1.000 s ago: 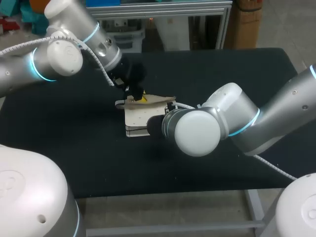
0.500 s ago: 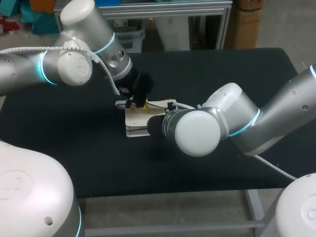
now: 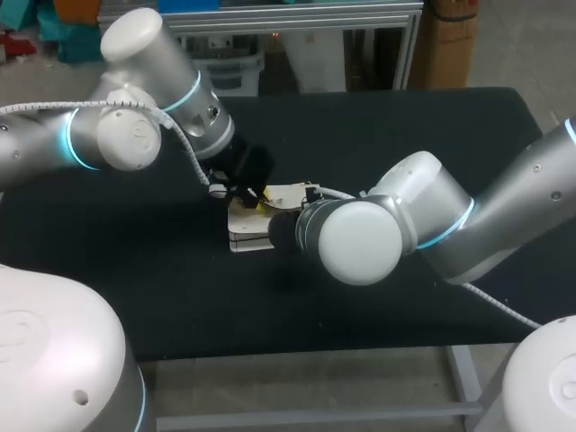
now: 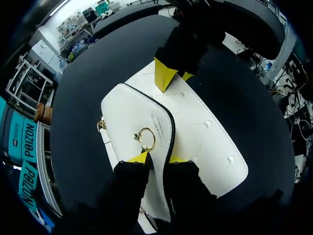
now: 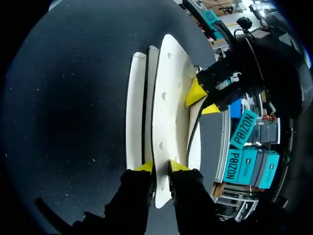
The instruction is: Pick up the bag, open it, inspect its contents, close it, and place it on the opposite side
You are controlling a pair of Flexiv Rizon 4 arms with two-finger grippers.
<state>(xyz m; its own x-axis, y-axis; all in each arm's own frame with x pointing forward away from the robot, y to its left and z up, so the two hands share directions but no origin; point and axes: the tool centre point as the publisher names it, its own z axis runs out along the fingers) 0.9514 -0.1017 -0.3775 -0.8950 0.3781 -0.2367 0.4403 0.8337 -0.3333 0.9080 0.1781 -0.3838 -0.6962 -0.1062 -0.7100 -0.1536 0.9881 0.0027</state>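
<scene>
A white quilted bag [image 3: 245, 227] lies flat on the black table [image 3: 135, 270], its flap [image 4: 139, 117] partly down over the front and a gold ring clasp [image 4: 145, 138] near the flap's edge. My left gripper [image 4: 159, 159] stands slightly open astride the flap's black-trimmed edge; from the head view it [image 3: 253, 197] is at the bag's far end. My right gripper [image 5: 161, 166] is slightly open at the opposite end, a white panel of the bag [image 5: 168, 98] between its fingers. Each wrist view shows the other gripper's yellow tips across the bag [image 4: 171, 76], [image 5: 200, 100].
My right arm's wrist [image 3: 360, 243] hangs over the bag's right part and hides that gripper in the head view. Bare black tabletop surrounds the bag on all sides.
The flap, held raised a second ago, has come lower, but its edge is still off the bag. My left arm swung lower and rightward with it. Both grippers' fingers have parted a little.
</scene>
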